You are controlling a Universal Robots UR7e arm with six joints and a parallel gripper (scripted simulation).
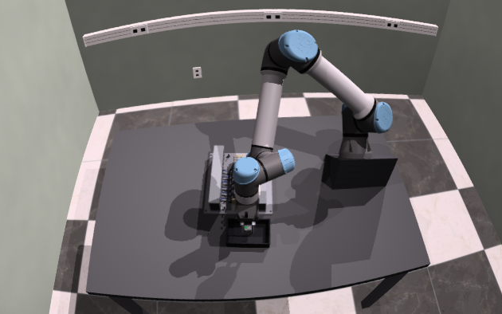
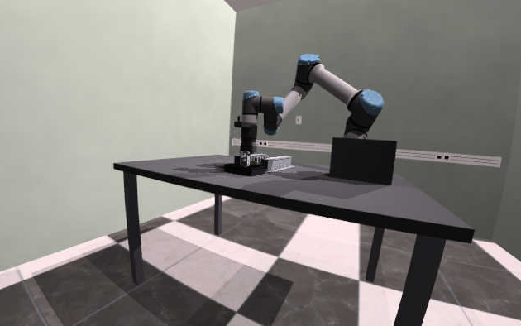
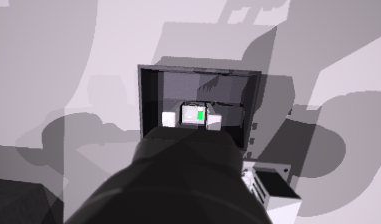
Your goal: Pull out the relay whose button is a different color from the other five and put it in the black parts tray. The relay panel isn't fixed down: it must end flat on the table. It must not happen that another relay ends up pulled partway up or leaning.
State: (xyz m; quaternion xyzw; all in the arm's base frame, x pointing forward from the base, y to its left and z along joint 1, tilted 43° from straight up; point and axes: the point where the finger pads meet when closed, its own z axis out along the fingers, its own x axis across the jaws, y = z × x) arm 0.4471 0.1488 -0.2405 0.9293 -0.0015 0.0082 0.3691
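My gripper (image 1: 247, 228) (image 2: 244, 160) (image 3: 194, 109) is shut on a small grey relay with a green button (image 3: 195, 114) (image 1: 247, 228). It holds the relay low inside the black parts tray (image 1: 265, 238) (image 2: 233, 169) (image 3: 150, 105); I cannot tell whether the relay touches the tray floor. The grey relay panel (image 1: 216, 175) (image 2: 280, 162) (image 3: 281, 200) lies flat on the table right behind the tray, with a row of blue-buttoned relays (image 1: 225, 184) along its middle, partly hidden by the wrist.
The robot's black base box (image 1: 358, 170) (image 2: 363, 160) stands at the table's back right. The arm's wrist hangs over the panel. The table's front edge (image 1: 251, 296) is well in front of the tray.
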